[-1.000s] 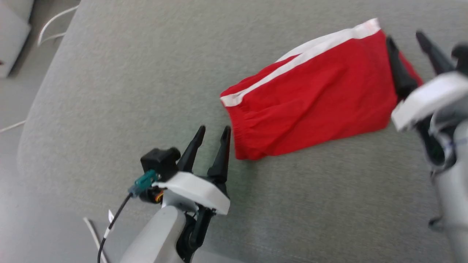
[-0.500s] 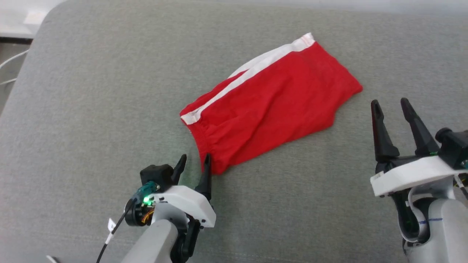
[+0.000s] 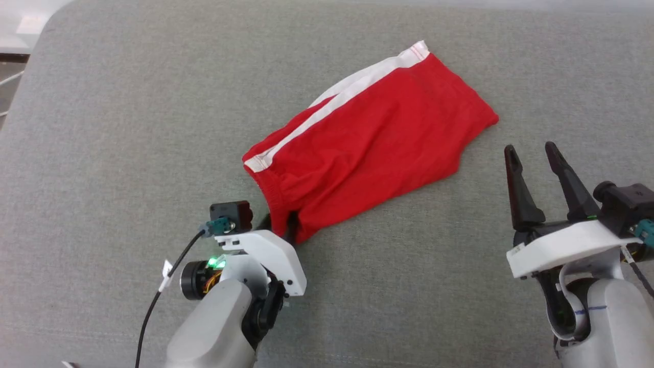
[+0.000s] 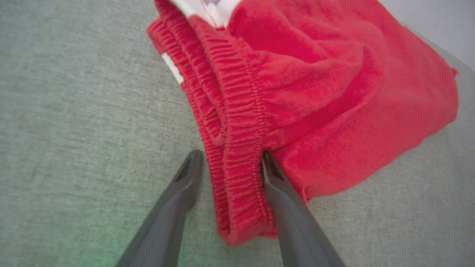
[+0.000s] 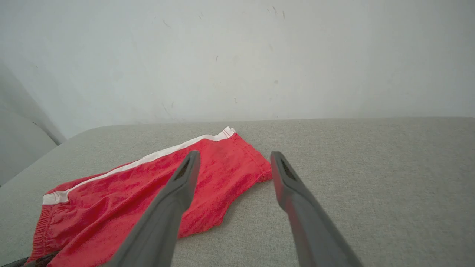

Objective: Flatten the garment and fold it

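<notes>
Red shorts [image 3: 368, 148] lie slantwise on the grey cushion [image 3: 127, 128], white stripe [image 3: 347, 94] along the far edge, elastic waistband [image 4: 237, 122] at the near-left end. Left gripper [image 4: 230, 157] spread, fingers straddling that waistband: one on the cushion just beside it, the other against the red cloth, nothing pinched. Right gripper [image 3: 531, 151] spread wide, holding nothing, near the shorts' right hem corner but apart from it; small white tag [image 3: 166, 268] low left in the head view, too small to read
</notes>
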`<state>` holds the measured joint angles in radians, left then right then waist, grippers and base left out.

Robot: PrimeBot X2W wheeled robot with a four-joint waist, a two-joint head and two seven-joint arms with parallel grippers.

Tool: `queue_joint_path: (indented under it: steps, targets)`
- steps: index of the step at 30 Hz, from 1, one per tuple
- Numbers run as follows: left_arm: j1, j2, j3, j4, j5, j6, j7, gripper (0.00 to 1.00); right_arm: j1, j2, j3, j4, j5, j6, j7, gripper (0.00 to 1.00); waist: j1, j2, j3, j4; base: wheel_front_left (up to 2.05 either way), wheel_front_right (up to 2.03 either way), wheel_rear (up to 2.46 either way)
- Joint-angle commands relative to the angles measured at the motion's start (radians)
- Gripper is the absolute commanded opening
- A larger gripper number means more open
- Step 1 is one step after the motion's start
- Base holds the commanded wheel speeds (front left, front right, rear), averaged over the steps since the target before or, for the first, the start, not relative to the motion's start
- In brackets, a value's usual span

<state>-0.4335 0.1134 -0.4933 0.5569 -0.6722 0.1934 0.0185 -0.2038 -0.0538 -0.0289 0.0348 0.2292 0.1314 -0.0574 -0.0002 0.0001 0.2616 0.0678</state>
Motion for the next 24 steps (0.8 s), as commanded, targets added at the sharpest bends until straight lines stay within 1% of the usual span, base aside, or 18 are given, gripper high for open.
queue_joint_path:
  steps: [1, 3, 7, 15, 18, 20, 24]
  targets:
    - [0.030, -0.018, -0.029, 0.036, -0.014, -0.019, 0.046, 0.00, -0.015, 0.003, -0.003, 0.010, -0.004, -0.001, -0.003, 1.00, 0.0002, -0.0001, 0.001, 0.005, 0.00, 0.00, 0.00]
    - [0.027, -0.018, -0.037, 0.029, -0.014, -0.030, 0.053, 0.00, -0.034, 0.003, -0.012, 0.028, -0.019, -0.001, 0.001, 1.00, 0.0002, -0.0001, 0.003, 0.012, 0.00, 0.00, 0.00]
    - [0.011, -0.018, -0.042, 0.002, -0.003, -0.036, 0.022, 0.00, -0.120, 0.003, -0.038, 0.103, -0.064, -0.001, 0.017, 1.00, 0.0002, -0.0001, 0.019, 0.034, 0.00, 0.00, 0.00]
    - [-0.036, -0.036, -0.070, -0.045, 0.009, -0.054, -0.017, 0.00, -0.395, -0.016, -0.125, 0.404, -0.133, -0.001, 0.066, 1.00, 0.0002, -0.0001, 0.071, 0.108, 0.00, 0.00, 0.00]
    - [-0.057, -0.044, -0.085, -0.050, 0.010, -0.061, -0.025, 0.00, -0.488, -0.030, -0.160, 0.532, -0.175, -0.001, 0.110, 1.00, 0.0002, -0.0001, 0.094, 0.137, 0.00, 0.00, 0.00]
    - [-0.071, -0.049, -0.094, -0.053, 0.009, -0.065, -0.035, 0.00, -0.544, -0.036, -0.183, 0.611, -0.198, -0.001, 0.160, 1.00, 0.0002, -0.0001, 0.109, 0.155, 0.00, 0.00, 0.00]
    - [-0.096, -0.056, -0.111, -0.054, 0.002, -0.069, -0.050, 0.00, -0.646, -0.040, -0.224, 0.728, -0.221, -0.001, 0.259, 1.00, 0.0002, -0.0001, 0.137, 0.182, 0.00, 0.00, 0.00]
